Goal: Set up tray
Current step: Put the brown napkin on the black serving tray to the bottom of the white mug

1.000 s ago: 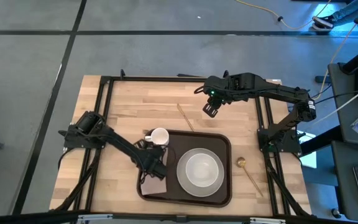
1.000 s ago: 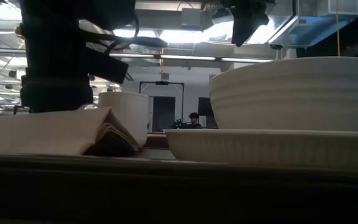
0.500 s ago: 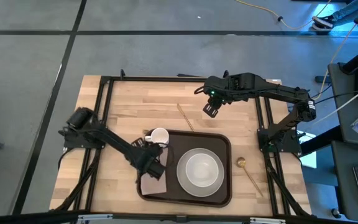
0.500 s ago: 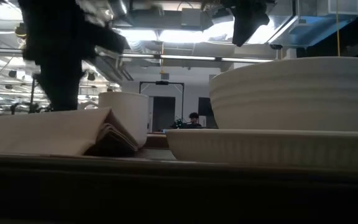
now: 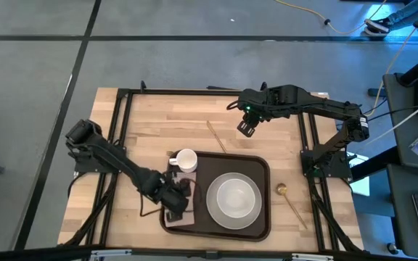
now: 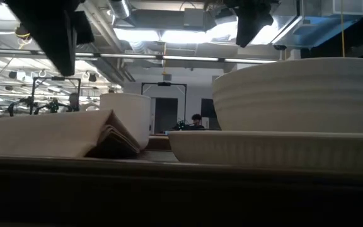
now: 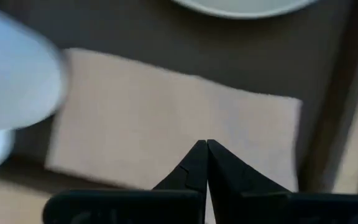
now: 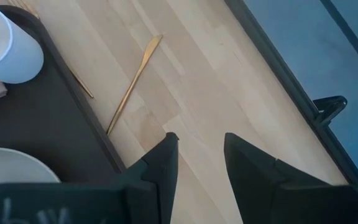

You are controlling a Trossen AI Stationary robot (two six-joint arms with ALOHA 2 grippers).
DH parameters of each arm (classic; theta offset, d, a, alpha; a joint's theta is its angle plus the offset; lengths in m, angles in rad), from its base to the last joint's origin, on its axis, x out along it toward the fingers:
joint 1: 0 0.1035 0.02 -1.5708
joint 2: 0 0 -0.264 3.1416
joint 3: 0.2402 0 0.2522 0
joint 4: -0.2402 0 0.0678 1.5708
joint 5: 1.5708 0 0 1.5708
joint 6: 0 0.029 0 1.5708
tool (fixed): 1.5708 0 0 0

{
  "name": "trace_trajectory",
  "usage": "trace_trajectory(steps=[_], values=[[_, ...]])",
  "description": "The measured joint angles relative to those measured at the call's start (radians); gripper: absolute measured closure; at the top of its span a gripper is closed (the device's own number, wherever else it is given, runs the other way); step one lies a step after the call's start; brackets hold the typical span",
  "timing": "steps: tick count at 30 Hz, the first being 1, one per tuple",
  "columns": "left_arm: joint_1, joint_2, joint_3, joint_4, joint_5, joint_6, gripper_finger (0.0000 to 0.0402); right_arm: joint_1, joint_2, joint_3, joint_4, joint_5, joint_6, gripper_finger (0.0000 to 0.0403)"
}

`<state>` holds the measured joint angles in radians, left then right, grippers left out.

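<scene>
- Tray, dark brown with rounded corners and a raised rim, lies flat on the wooden desk, at the near middle of it.
- On it are a white plate with a bowl at the right part, a tan napkin at the left part, and a white mug at the far left corner.
- Left end effector hangs over the napkin, its two fingers pressed together with nothing between them.
- Right end effector waits above the bare desk behind the tray, fingers partly spread and empty.
- Cutlery is not yet on the tray: a gold knife lies just behind it, and a gold spoon lies at its right side.
- My judgement: the napkin seems placed, so the next step is probably the cutlery. To do it well, the right end effector should come down over the middle of the thin knife handle, with fingers across it, and close firmly, because it is flat and can slip.
- Long axis of the tray runs left to right in the high view, parallel to the front edge of the desk; the short sides point to the two arms.
</scene>
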<state>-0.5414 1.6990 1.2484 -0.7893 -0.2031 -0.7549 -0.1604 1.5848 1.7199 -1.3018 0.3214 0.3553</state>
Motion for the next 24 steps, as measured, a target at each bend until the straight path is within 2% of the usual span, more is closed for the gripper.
trace_trajectory(steps=[3,5,8,14,17,20,24], values=[[0.0,0.041,0.0,0.042,0.036,0.039,0.0392,0.0,0.0,0.0,0.0,0.0,0.001,0.0271],[0.008,0.062,0.0,0.032,0.073,0.026,0.0373,0.0,0.0,0.0,-0.002,0.0,0.002,0.0271],[0.014,0.074,0.0,0.038,0.115,-0.011,0.0327,0.0,0.0,0.0,-0.002,0.0,0.002,0.0271],[0.013,0.08,0.0,0.117,0.119,-0.007,0.0222,0.0,0.0,0.0,-0.002,0.0,0.002,0.0271],[0.013,0.08,0.0,0.087,0.117,-0.01,0.0182,0.0,0.0,0.0,-0.002,0.0,0.002,0.0271],[0.016,0.08,0.0,0.027,0.115,-0.037,0.016,0.0,0.0,0.0,-0.002,0.0,0.002,0.0271],[0.011,0.088,0.0,-0.004,0.045,-0.01,0.0152,0.0,0.0,0.0,-0.001,0.0,0.003,0.0271]])
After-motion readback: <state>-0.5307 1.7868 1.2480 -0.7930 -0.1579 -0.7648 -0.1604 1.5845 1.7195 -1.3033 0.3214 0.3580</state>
